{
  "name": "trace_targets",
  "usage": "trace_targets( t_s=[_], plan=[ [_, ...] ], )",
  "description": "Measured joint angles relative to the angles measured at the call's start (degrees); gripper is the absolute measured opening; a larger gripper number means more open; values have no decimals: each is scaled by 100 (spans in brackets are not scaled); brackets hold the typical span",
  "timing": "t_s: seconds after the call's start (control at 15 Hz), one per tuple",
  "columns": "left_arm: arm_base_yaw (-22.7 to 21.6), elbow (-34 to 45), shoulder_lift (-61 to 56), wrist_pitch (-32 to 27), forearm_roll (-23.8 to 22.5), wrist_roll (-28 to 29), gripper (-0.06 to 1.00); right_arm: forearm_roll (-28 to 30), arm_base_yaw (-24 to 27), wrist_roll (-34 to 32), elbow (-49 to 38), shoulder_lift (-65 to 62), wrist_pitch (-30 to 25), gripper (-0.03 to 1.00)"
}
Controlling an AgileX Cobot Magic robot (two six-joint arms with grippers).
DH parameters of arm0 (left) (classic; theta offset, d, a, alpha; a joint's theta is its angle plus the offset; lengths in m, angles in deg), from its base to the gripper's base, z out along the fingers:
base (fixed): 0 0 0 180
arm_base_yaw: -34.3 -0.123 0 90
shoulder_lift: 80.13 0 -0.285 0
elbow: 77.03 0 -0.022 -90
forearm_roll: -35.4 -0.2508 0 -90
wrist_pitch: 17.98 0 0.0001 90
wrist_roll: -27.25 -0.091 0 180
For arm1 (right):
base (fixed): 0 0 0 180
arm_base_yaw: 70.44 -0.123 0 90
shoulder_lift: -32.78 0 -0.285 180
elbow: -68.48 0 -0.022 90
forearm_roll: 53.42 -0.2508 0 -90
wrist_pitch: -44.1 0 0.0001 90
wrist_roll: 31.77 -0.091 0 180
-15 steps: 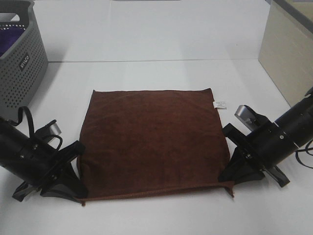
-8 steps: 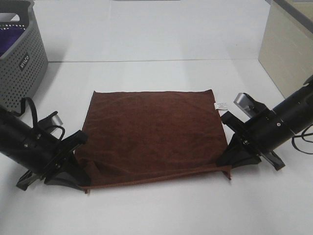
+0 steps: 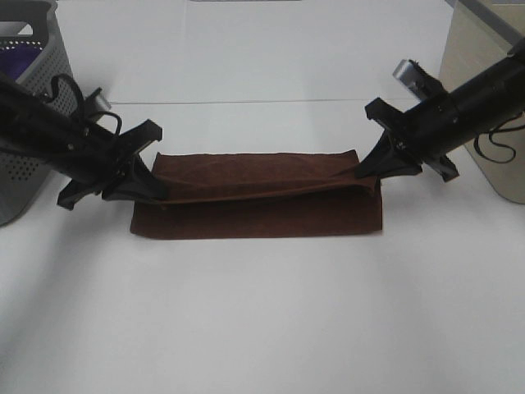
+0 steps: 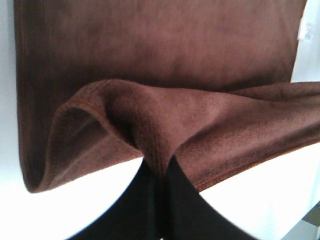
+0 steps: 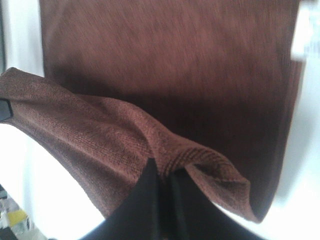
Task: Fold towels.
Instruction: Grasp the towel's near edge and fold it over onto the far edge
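Left end effector pinches towel corner.

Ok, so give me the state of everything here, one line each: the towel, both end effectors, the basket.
Towel: doubled over on itself, top layer raised, not yet laid flat.
Left end effector: shut on one towel corner.
Right end effector: shut on the other towel corner.
Basket: upright, purple cloth inside.

Bright, diffuse light washes the white worktop almost to glare, leaving only faint shadows beside the towel. Both wrist views are soft, and the right one is motion-blurred.
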Motion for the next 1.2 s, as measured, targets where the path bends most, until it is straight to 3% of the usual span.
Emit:
trace_targets(
  t_s=[0.47, 0.87, 1.0, 1.2],
  plan=[
    [0, -1536, 607, 435, -716, 481, 0, 97, -6, -401, 1925, 1278, -155, 0],
    [46, -1891, 1295, 819, -888, 510, 3, 69, -57, -447, 2303, 1954, 92, 0],
    [52, -1891, 1341, 888, -991, 510, 14, 132, -46, -447, 2303, 1960, 201, 11],
    [23, -1896, 1346, 814, -1020, 510, 50, 132, 0, -447, 2303, 1960, 57, 57]
  ],
)
